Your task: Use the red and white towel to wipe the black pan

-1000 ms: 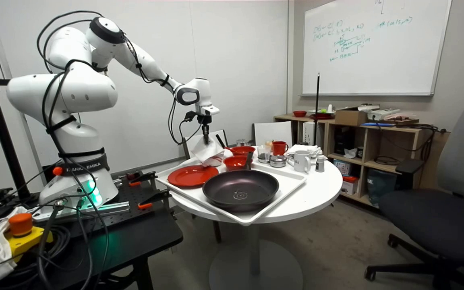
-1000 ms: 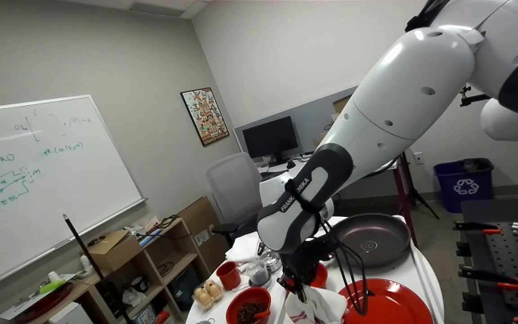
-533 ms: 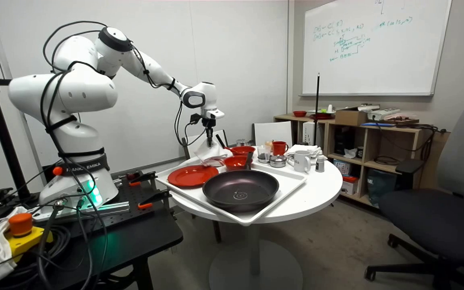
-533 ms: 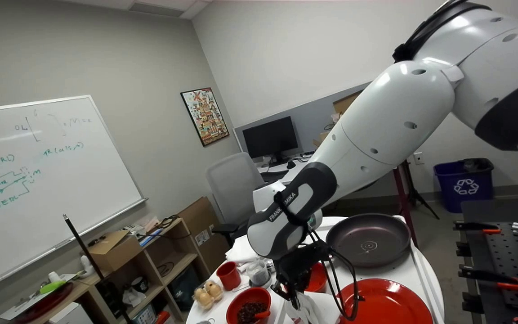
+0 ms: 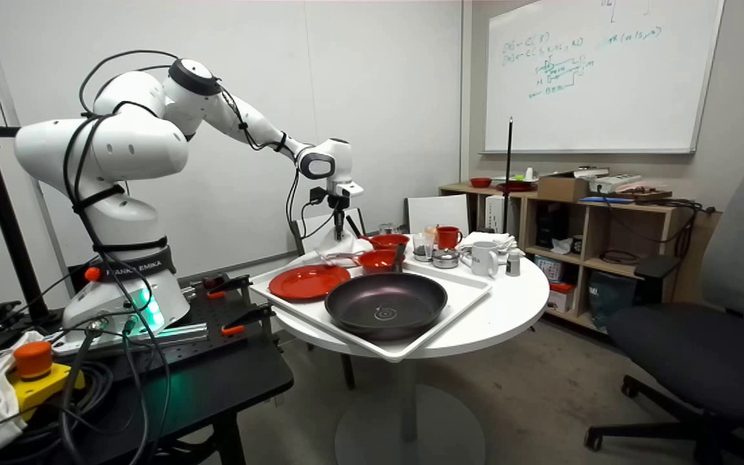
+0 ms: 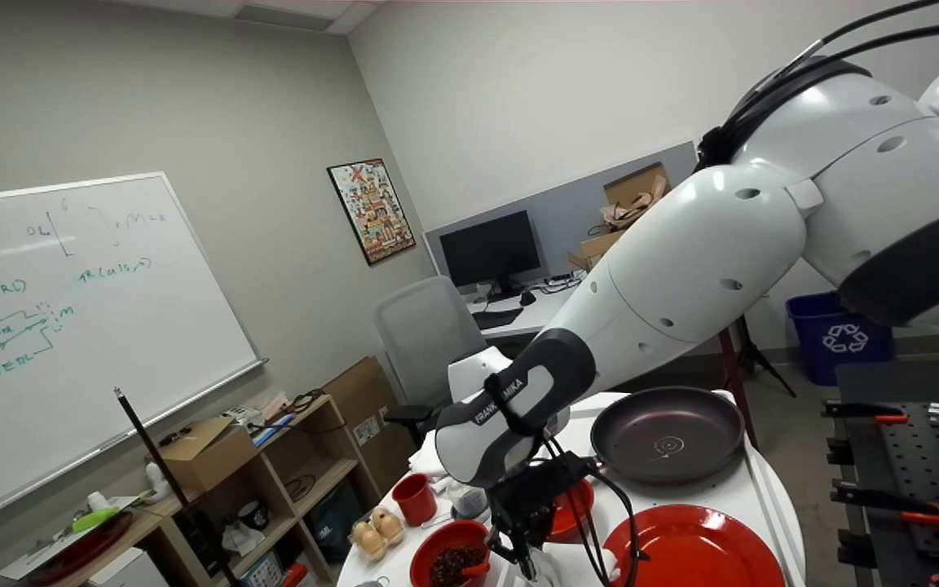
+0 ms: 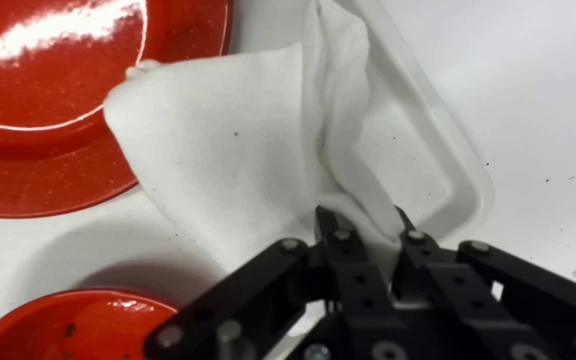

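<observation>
Gripper (image 7: 363, 225) is pinching a bunched fold of the towel (image 7: 238, 140), jaws pressing in from both sides. Towel is fanning out below them over the tray (image 7: 443, 125), near one corner; can't tell how much of it is actually resting there. One towel corner is overlapping the rim of the plate (image 7: 43, 165) in the wrist view. Small bowl (image 7: 103, 330) is sitting near the plate, dark specks showing inside. Pan (image 5: 385, 303) is sitting flat on the same tray, just beside the plate and apart from the towel; both exterior views are showing its inside facing up, pale spiral mark in the middle. Table (image 5: 517, 303) is carrying the tray. Off the tray, red mug (image 5: 447, 237) and pale mug (image 5: 483, 258) are standing on the table; in an exterior view, eggs (image 6: 371, 542) and the big bowl (image 6: 427, 548) of brown bits are sitting there too, bowl being nearer the gripper. Arm (image 5: 249, 123) is arching over, gripper pointing down. Further out, chair (image 5: 695, 349) is standing near the table, shelf (image 5: 583, 240) is standing behind it, whiteboard (image 5: 617, 110) is hanging above the shelf. In an exterior view, monitor (image 6: 490, 254) and bin (image 6: 812, 338) are showing in the background.
</observation>
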Robot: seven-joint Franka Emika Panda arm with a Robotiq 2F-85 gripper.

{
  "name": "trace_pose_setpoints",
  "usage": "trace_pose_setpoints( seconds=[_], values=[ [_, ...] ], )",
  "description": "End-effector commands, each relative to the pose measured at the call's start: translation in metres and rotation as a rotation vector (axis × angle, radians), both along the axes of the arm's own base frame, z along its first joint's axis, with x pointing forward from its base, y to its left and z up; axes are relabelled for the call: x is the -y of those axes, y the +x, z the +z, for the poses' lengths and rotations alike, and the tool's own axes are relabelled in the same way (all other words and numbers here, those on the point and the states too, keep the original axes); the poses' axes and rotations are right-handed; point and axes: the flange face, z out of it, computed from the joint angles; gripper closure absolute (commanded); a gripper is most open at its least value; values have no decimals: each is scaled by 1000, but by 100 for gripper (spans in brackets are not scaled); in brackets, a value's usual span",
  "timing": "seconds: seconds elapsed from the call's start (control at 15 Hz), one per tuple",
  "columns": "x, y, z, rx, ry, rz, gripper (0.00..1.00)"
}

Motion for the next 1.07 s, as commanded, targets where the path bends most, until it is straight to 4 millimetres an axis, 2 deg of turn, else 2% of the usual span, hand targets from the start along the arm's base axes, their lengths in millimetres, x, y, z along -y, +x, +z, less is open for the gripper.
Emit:
trace_pose_setpoints(
  seconds=[0.0, 0.47, 0.53, 0.6, 0.73, 1.0],
  values=[
    [-6, 12, -8, -10, 7, 19, 96],
    [-3, 15, -9, -11, 4, 17, 94],
    [-3, 14, -8, -12, 2, 19, 82],
    [-3, 14, -7, -13, 0, 19, 60],
    [-2, 13, -6, -15, -1, 20, 56],
    [-1, 13, -4, -23, -1, 20, 30]
  ],
)
